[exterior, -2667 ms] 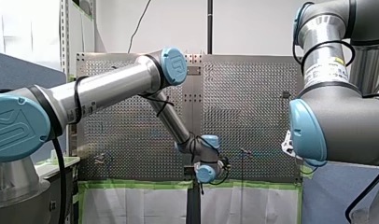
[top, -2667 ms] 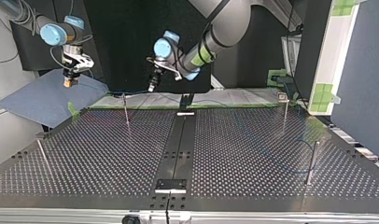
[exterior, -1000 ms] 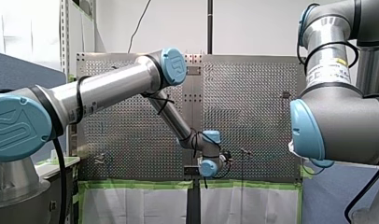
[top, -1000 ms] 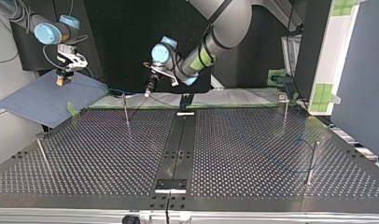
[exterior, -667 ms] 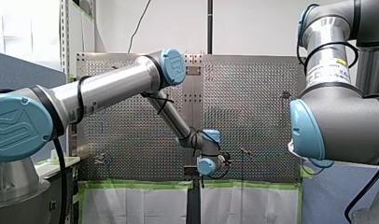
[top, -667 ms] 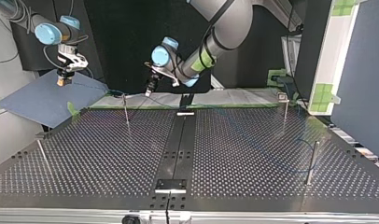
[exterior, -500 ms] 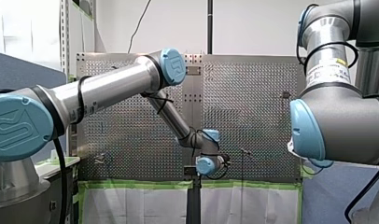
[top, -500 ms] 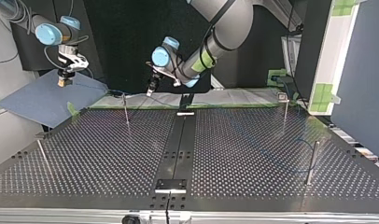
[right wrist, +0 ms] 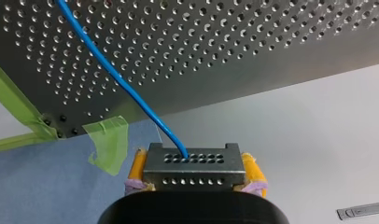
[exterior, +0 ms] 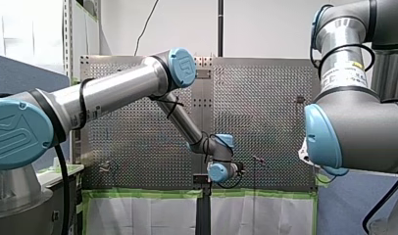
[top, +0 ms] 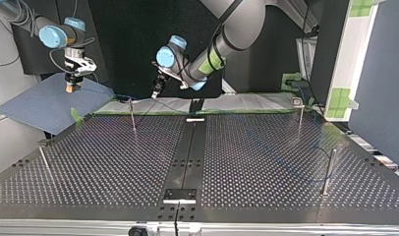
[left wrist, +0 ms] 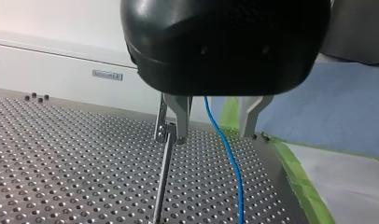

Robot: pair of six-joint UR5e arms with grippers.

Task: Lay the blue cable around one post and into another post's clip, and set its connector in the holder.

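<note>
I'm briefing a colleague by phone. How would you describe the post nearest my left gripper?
In the top view, look at the perforated table left of its black centre strip. Near the far edge stands a thin post, close beside my left gripper. It has a clip on top; the other post there stands nearer the camera, by the side edge.

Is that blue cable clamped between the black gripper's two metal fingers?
No: the blue cable hangs free in the gap of my left gripper, whose metal fingers stand apart on either side.
</note>
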